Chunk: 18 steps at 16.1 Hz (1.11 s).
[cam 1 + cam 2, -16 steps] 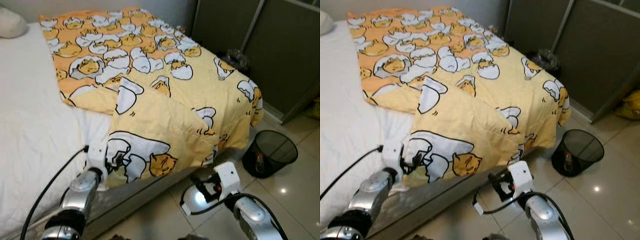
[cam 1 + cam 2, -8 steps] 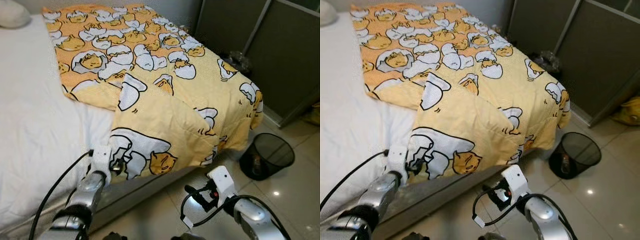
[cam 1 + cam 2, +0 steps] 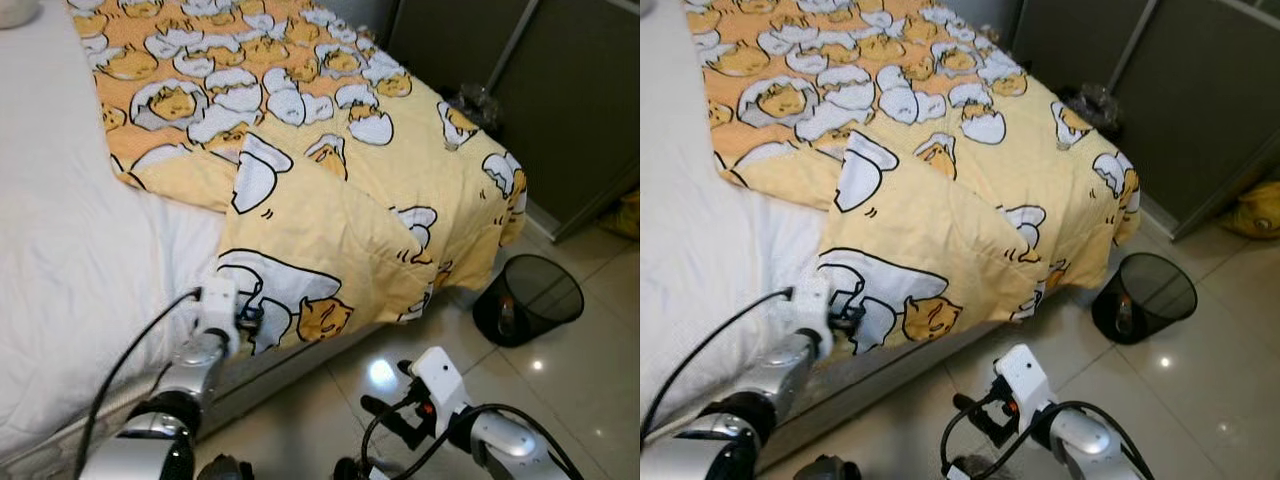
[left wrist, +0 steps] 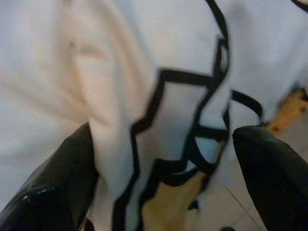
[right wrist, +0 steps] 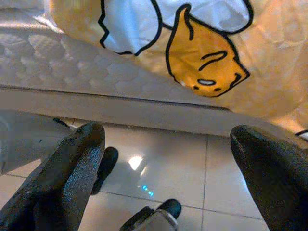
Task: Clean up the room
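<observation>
Left fingers [image 4: 57, 183] nearer diagonal, perhaps-folded blanket [image 3: 330, 230]

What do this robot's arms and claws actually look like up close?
Both arms are shiny silver metal with rounded segments and dark joints. Each ends in a white boxy wrist block, with black cables looping out beside it. The left gripper and right gripper each carry two long black fingers, glossy and rounded at the tips. The right wrist shows a small red mark.

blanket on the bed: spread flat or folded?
Partly folded. The blanket's near corner lies doubled back over itself, and the left gripper sits at its lower edge.
</observation>
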{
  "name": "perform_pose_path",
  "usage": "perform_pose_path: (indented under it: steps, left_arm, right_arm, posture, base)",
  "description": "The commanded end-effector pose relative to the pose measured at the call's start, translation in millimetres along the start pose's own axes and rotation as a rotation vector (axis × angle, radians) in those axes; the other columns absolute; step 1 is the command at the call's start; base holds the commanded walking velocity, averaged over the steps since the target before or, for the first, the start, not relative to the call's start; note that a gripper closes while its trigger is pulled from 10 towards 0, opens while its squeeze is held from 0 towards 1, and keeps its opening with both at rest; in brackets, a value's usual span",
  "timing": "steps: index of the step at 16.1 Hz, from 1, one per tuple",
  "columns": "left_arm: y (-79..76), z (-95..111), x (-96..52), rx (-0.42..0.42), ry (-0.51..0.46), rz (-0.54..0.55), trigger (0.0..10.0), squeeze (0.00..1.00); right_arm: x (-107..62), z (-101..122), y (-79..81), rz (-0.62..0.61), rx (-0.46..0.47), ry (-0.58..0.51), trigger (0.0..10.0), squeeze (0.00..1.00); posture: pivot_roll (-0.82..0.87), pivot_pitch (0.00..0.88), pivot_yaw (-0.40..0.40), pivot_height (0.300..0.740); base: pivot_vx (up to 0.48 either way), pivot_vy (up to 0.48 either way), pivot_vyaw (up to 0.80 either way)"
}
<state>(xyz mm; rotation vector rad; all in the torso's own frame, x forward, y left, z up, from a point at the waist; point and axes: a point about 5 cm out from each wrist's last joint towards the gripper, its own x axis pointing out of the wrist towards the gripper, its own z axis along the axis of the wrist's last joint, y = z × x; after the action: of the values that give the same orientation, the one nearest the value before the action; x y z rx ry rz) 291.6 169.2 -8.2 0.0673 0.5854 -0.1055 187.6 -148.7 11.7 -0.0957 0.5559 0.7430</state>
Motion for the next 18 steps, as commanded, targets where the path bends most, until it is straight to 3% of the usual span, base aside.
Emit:
perform_pose_path:
  steps: [1,2,3,5,9,12,15,18]
  left_arm:
    - [-5.2,-15,-2.1,0.017,0.07,-0.015,10.0,0.0]
    - [-1.7,-21,-3.4,0.003,0.102,0.022,10.0,0.0]
    - [6.6,-22,-4.3,-0.059,0.1,0.09,0.0,0.0]
    - [12.8,-8,-1.5,-0.082,0.047,0.155,0.0,0.0]
    - [12.8,2,1.3,-0.124,0.023,0.107,0.0,0.0]
    - [13.2,0,0.7,-0.073,0.041,0.064,0.0,0.0]
    - [4.1,-4,0.3,0.058,0.052,-0.038,0.0,0.0]
    - [1.5,-9,-1.3,0.103,0.06,-0.091,0.0,0.0]
  right_arm:
    - [-3.0,-2,1.7,0.01,0.015,0.005,10.0,0.0]
    - [-2.2,-1,2.5,0.014,0.012,0.005,10.0,0.0]
    - [-1.0,2,1.5,0.015,0.012,0.003,10.0,0.0]
    - [-1.4,3,-1.1,0.015,0.005,0.005,10.0,0.0]
    - [-2.7,7,-5.9,0.006,0.004,0.003,10.0,0.0]
    - [-0.9,7,-3.2,0.013,0.013,0.001,10.0,0.0]
    - [0.6,7,0.6,0.021,0.019,0.002,10.0,0.0]
    - [1.0,7,0.7,0.017,0.023,0.002,10.0,0.0]
  posture:
    - [-0.2,0.164,-0.096,0.74]
    - [-0.21,0.163,-0.098,0.74]
    - [-0.21,0.159,-0.104,0.74]
    - [-0.22,0.155,-0.112,0.74]
    - [-0.23,0.158,-0.111,0.74]
    - [-0.22,0.163,-0.102,0.74]
    - [-0.22,0.16,-0.1,0.74]
    - [-0.22,0.156,-0.097,0.74]
  base:
    - [0.0,0.0,0.0]
    - [0.0,0.0,0.0]
    - [0.0,0.0,0.0]
    - [0.0,0.0,0.0]
    - [0.0,0.0,0.0]
    - [0.0,0.0,0.0]
    - [0.0,0.0,0.0]
    - [0.0,0.0,0.0]
